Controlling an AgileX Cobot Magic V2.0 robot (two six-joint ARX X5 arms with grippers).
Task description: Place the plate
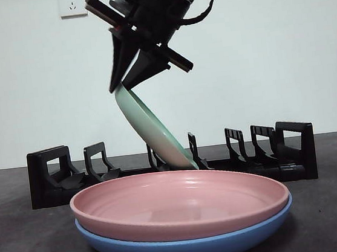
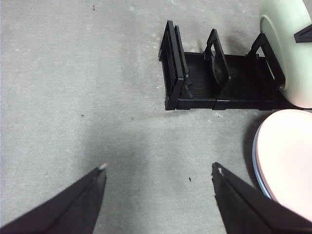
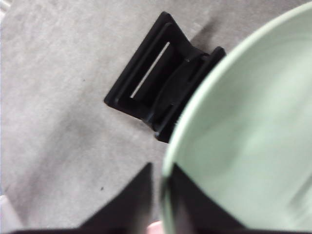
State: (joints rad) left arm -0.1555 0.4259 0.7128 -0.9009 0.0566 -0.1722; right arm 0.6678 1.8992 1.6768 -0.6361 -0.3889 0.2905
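A pale green plate (image 1: 150, 125) hangs tilted, its top leaning left and its lower edge down among the middle slots of the black dish rack (image 1: 51, 176). My right gripper (image 1: 124, 85) comes down from above and is shut on the plate's upper rim. In the right wrist view the jaws of this gripper (image 3: 161, 168) pinch the rim of the green plate (image 3: 243, 126) above the rack (image 3: 151, 83). My left gripper (image 2: 159, 168) hovers open over bare table, holding nothing, on the near side of the rack's end (image 2: 219, 92). The green plate (image 2: 285, 44) shows at that view's corner.
A pink plate (image 1: 183, 200) rests stacked in a blue plate (image 1: 188, 248) on the table just in front of the rack. Both, the pink plate (image 2: 287, 156) and the blue rim (image 2: 257, 161), lie beside the left gripper. The rack's other slots hold nothing.
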